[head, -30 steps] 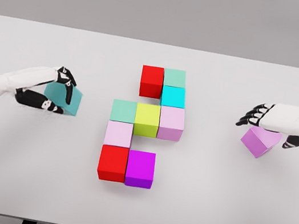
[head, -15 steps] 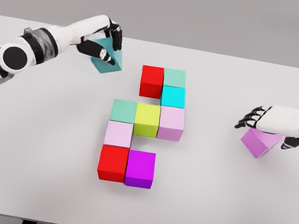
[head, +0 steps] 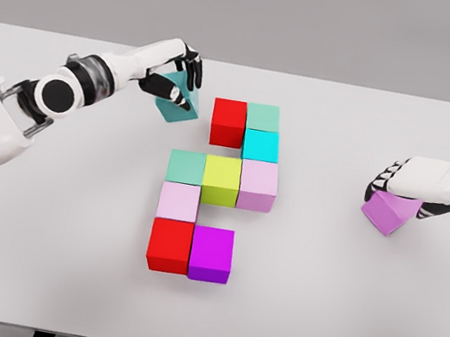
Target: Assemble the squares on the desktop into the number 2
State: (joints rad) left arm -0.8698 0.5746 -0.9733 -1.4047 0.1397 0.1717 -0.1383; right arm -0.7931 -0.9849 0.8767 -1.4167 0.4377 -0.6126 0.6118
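My left hand (head: 174,74) has its fingers wrapped round a teal cube (head: 177,96), tilted, just left of the red cube (head: 228,122) at the far end. Right hand (head: 406,179) sits curled over the violet cube (head: 387,211), probably gripping it. White table (head: 342,294), grey wall.

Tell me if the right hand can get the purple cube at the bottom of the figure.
Probably not now: the right hand is shut on the violet cube; otherwise bare table leads to the purple cube.
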